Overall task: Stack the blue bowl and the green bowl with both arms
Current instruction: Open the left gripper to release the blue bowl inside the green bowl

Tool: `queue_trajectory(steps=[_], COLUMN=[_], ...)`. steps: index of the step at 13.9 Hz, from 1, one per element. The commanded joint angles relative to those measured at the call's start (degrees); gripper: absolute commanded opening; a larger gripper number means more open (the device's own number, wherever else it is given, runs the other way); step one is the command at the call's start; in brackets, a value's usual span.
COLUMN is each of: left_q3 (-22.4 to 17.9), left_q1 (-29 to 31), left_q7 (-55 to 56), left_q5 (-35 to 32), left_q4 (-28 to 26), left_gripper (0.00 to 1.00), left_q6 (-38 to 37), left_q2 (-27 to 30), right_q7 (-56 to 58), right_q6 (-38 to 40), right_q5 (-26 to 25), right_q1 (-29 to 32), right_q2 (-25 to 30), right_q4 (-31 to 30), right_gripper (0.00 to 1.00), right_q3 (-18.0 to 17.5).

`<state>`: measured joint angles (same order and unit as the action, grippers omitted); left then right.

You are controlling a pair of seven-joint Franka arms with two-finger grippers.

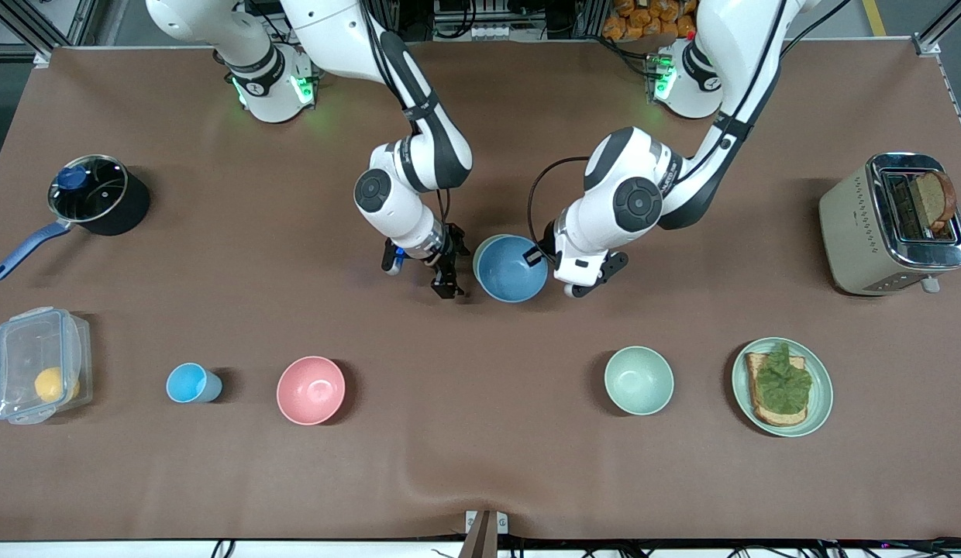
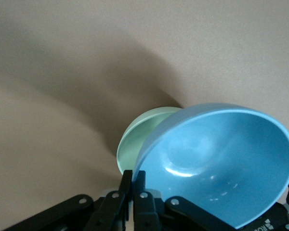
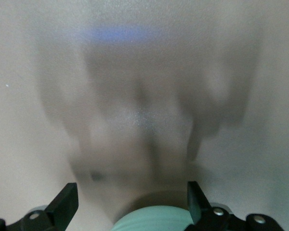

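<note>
Gripping the rim of the blue bowl (image 1: 511, 268), the left tool (image 2: 133, 192) has its fingers pinched tight on the bowl's edge, and the bowl hangs tilted in that grip. In the left wrist view the green bowl (image 2: 139, 137) shows just under the blue one, partly covered by it; whether the two touch cannot be told. The right tool (image 1: 426, 271) stands just beside the blue bowl, toward the right arm's end of the tabletop (image 1: 480, 465), its fingers (image 3: 65, 204) spread wide with nothing between them, and a curve of the green bowl shows below it in the right wrist view. Both bowls are at the middle of the tabletop. Nearer to the front camera stand a pink bowl (image 1: 311, 390), a small light-blue cup (image 1: 189, 383), a paler mint bowl (image 1: 638, 380) and a green plate (image 1: 821, 391) carrying toast.
</note>
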<state>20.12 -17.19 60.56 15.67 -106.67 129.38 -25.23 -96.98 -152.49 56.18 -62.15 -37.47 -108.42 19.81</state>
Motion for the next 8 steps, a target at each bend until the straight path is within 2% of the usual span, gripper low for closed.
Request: queue_trajectory(steps=[1, 8], left_q3=[-0.08, 0.19], left_q1=[-1.27, -3.46], left_q7=[0.7, 0.78], left_q5=[1.56, 1.56], left_q4=[-0.81, -7.4], left_gripper=[0.0, 0.0], left_q6=[2.1, 10.63], left_q2=[-0.34, -0.17], right_q7=[0.57, 0.57], right_q6=[-0.53, -0.53], right_q5=[1.65, 1.65], right_q1=[0.1, 0.27], right_q2=[-0.76, -0.76], right_q4=[1.1, 1.1], right_gripper=[1.0, 1.0], right_q3=[-0.21, -0.21])
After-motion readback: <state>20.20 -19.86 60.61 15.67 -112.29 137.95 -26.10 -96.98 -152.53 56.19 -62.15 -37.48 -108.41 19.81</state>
